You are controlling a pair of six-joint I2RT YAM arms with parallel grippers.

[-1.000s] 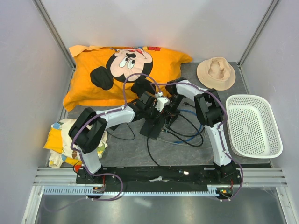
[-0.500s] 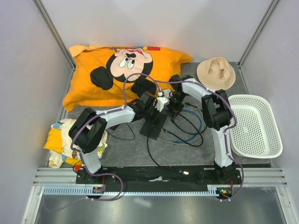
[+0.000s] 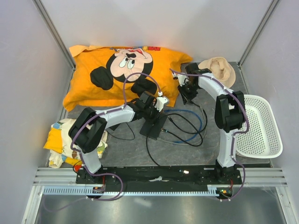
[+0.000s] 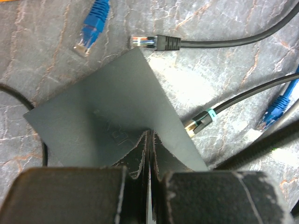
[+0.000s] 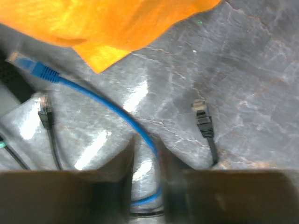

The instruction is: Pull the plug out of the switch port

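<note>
The switch (image 3: pixel 155 127) is a flat black box at mid-table, also in the left wrist view (image 4: pixel 107 112). My left gripper (image 3: pixel 156 114) (image 4: pixel 150 135) is shut, its tips pressed on the switch's top. A black plug with a teal band (image 4: pixel 202 120) has its tip at the switch's right edge; I cannot tell whether it is seated. A black plug (image 4: pixel 154 43) and a blue plug (image 4: pixel 91 32) lie loose beyond the switch. My right gripper (image 3: pixel 188 91) (image 5: pixel 145 140) is open, away at the back right. A blue cable (image 5: pixel 93 95) runs below its fingers; its plug (image 5: pixel 28 65) lies free.
An orange cartoon pillow (image 3: pixel 121 70) lies at the back left. A tan hat (image 3: pixel 216 72) sits at the back right. A white perforated basket (image 3: pixel 254 126) stands on the right. Folded cloth (image 3: pixel 58 140) is on the left. Black and blue cable loops (image 3: pixel 187 126) lie right of the switch.
My right gripper has swung from the switch's far end to the back right, near the hat. The blue cable loop stayed in place. My left gripper stayed on the switch.
</note>
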